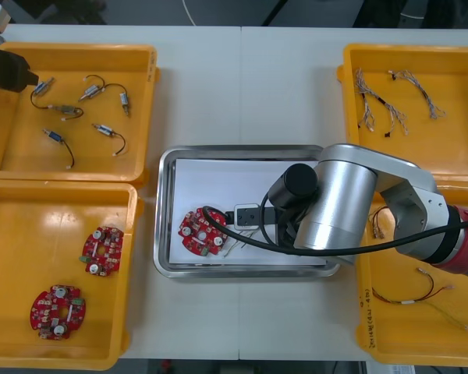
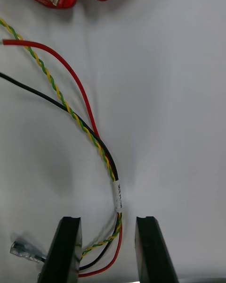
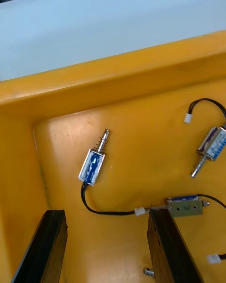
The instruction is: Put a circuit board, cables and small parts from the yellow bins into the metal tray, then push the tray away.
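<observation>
The right arm (image 1: 351,202) reaches across the metal tray (image 1: 164,210) at the middle of the desk (image 1: 242,86), and in the front view it covers much of the tray's right part. The right hand (image 2: 107,221) hangs low over the tray's white inside with its 2 fingers standing well apart. A cable bundle (image 2: 109,162) of red, black and twisted yellow-green wires lies on the white surface and runs between the fingers. It is nearer to one finger, with a clear gap to the other, so the hand grips nothing. Beyond the far ends of the wires a red circuit board (image 1: 196,231) lies flat in the tray's left half. The left hand (image 3: 107,214) hovers over the far-left yellow bin (image 1: 148,93), close to its outer far corner, with its fingers spread wide and empty. Below it, small metal parts (image 3: 92,165) with thin black leads lie scattered on the bin floor. 2 more circuit boards (image 1: 103,252) rest in the near-left bin (image 1: 31,226).
</observation>
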Controlling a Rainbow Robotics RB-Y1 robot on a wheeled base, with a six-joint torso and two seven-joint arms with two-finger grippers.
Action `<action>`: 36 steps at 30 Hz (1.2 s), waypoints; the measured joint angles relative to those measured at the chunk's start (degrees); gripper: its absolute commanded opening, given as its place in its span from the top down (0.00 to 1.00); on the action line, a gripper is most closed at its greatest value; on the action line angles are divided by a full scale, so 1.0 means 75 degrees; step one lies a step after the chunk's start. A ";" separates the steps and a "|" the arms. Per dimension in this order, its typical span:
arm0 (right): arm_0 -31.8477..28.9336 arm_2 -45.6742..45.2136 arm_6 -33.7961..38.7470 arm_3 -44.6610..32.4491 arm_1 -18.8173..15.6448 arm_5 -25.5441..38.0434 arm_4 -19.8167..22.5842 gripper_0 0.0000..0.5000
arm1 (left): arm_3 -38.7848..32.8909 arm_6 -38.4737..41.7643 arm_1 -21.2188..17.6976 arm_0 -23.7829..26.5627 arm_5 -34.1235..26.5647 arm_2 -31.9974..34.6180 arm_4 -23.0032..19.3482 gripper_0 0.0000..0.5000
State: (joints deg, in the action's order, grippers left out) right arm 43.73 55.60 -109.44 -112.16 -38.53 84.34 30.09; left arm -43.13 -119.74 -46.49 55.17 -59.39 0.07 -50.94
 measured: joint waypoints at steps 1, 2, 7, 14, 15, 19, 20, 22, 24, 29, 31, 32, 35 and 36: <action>-0.0001 0.0000 0.0000 0.0000 0.0000 -0.0003 -0.0022 0.00 | 0.0110 -0.0079 0.0006 0.0013 0.0130 0.0000 -0.0054 0.00; -0.0001 0.0000 0.0000 0.0001 0.0000 -0.0003 -0.0042 0.00 | 0.0210 -0.0243 0.0013 0.0021 0.0258 0.0000 -0.0102 0.00; -0.0002 0.0000 0.0000 0.0001 0.0002 -0.0004 -0.0103 0.00 | 0.0724 -0.2042 0.0060 0.0070 0.0976 -0.0024 -0.0542 0.00; -0.0003 -0.0006 0.0000 -0.0005 0.0005 0.0004 -0.0327 0.00 | 0.1117 -0.3244 0.0132 0.0114 0.1860 -0.0562 -0.1295 0.00; -0.0003 -0.0025 0.0000 -0.0009 0.0007 0.0034 -0.0329 0.00 | 0.1120 -0.3244 0.0146 0.0114 0.1889 -0.0630 -0.1319 0.00; -0.0003 -0.0357 0.0000 -0.0058 0.0120 0.0588 -0.0329 0.00 | 0.1124 -0.3244 0.0205 0.0116 0.1985 -0.0734 -0.1357 0.00; -0.0003 -0.0497 0.0000 -0.0084 0.0168 0.0774 -0.0329 0.00 | 0.1125 -0.3244 0.0219 0.0116 0.2019 -0.0734 -0.1368 0.00; -0.0006 -0.0837 0.0000 -0.0161 0.0286 0.1143 -0.0329 0.00 | 0.1130 -0.3244 0.0254 0.0116 0.2088 -0.0746 -0.1400 0.00; -0.0010 -0.1210 0.0000 -0.0265 0.0409 0.1497 -0.0329 0.00 | 0.1140 -0.3244 0.0275 0.0116 0.2118 -0.0805 -0.1433 0.00; -0.0013 -0.2159 0.0000 -0.0562 0.0676 0.2460 -0.0328 0.00 | 0.1212 -0.3244 0.0281 0.0118 0.2150 -0.0950 -0.1527 0.00; -0.0012 -0.2555 0.0000 -0.0649 0.0757 0.2864 -0.0309 0.00 | 0.1304 -0.3244 0.0285 0.0120 0.2194 -0.0958 -0.1541 0.00; -0.0011 -0.2748 0.0000 -0.0673 0.0784 0.3035 -0.0274 0.00 | 0.1355 -0.3244 0.0286 0.0121 0.2228 -0.0958 -0.1556 0.00; 0.0017 -0.3315 0.0000 -0.0696 0.0814 0.3359 -0.0011 0.00 | 0.1474 -0.3244 0.0289 0.0122 0.2336 -0.0964 -0.1603 0.00; 0.0033 -0.3502 0.0000 -0.0696 0.0814 0.3366 0.0066 0.00 | 0.1502 -0.3244 0.0290 0.0122 0.2385 -0.0970 -0.1616 0.00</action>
State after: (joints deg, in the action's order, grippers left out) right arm 43.98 29.33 -109.43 -117.38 -32.42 109.58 30.58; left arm -31.87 -144.08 -44.32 56.08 -41.50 -7.21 -63.06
